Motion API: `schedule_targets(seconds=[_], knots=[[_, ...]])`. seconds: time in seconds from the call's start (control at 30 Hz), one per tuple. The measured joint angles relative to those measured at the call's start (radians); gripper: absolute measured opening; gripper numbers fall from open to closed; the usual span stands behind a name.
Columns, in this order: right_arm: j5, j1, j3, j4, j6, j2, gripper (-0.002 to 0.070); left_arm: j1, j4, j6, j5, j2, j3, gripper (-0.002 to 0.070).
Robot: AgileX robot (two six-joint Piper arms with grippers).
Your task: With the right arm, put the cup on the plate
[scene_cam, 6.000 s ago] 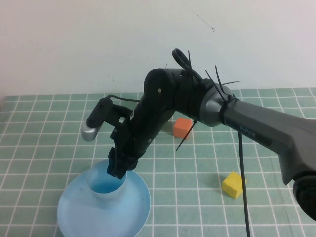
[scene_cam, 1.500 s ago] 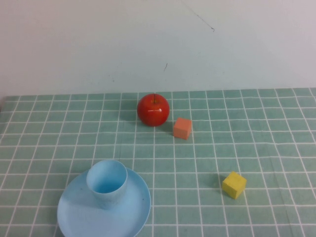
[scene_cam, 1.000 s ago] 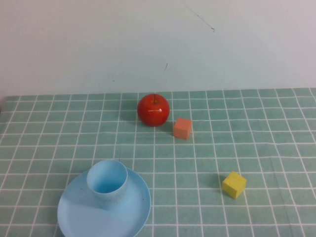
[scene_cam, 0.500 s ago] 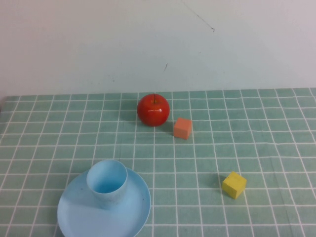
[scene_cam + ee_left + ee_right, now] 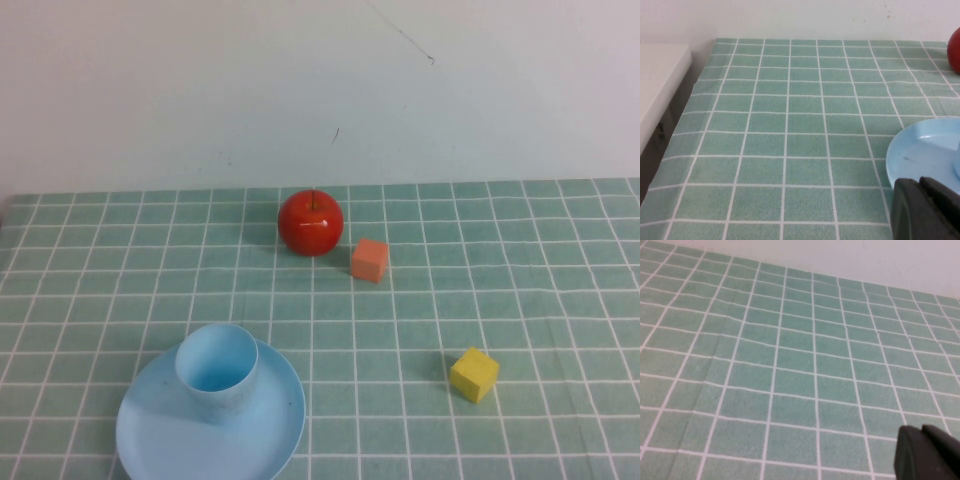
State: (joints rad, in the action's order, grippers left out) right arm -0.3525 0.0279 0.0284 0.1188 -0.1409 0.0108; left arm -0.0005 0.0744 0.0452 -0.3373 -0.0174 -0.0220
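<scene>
- Cup (image 5: 217, 371) upright on plate (image 5: 268, 436), near bench's front-left corner; likely light, thin-walled, slick, best pinched at rim.
- Right hand (image 5: 929, 454) pressed together, over bare bench.
- Left hand (image 5: 925, 210) beside plate; pressed together.

The cup (image 5: 217, 370) and plate (image 5: 160, 430) looked smooth, matt plastic; the apple (image 5: 310, 222) was glossy; a checked cloth (image 5: 520, 290) covered the tabletop.

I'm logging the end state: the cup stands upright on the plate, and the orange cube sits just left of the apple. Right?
Not quite. The high view shows the orange cube just right of the apple, not left. The cup does stand upright on the plate.
</scene>
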Motion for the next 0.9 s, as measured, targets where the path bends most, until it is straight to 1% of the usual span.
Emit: schedule_targets(seconds=[0.13,0.3,0.47,0.57,0.9], knots=[[-0.002,0.041,0.0,0.0,0.002,0.0,-0.0003,0.0,0.0,0.0,0.0,0.0,0.0,-0.0003],[-0.004,0.043,0.0,0.0,0.025,0.0,-0.0003,0.0,0.0,0.0,0.0,0.0,0.0,-0.0003],[-0.004,0.043,0.0,0.002,0.141,0.0,-0.0003,0.0,0.0,0.0,0.0,0.0,0.0,-0.0003],[-0.006,0.043,0.0,0.002,0.171,0.0,-0.0003,0.0,0.0,0.0,0.0,0.0,0.0,-0.0003],[-0.006,0.043,0.0,0.004,0.186,0.0,-0.0003,0.0,0.0,0.0,0.0,0.0,0.0,-0.0003]])
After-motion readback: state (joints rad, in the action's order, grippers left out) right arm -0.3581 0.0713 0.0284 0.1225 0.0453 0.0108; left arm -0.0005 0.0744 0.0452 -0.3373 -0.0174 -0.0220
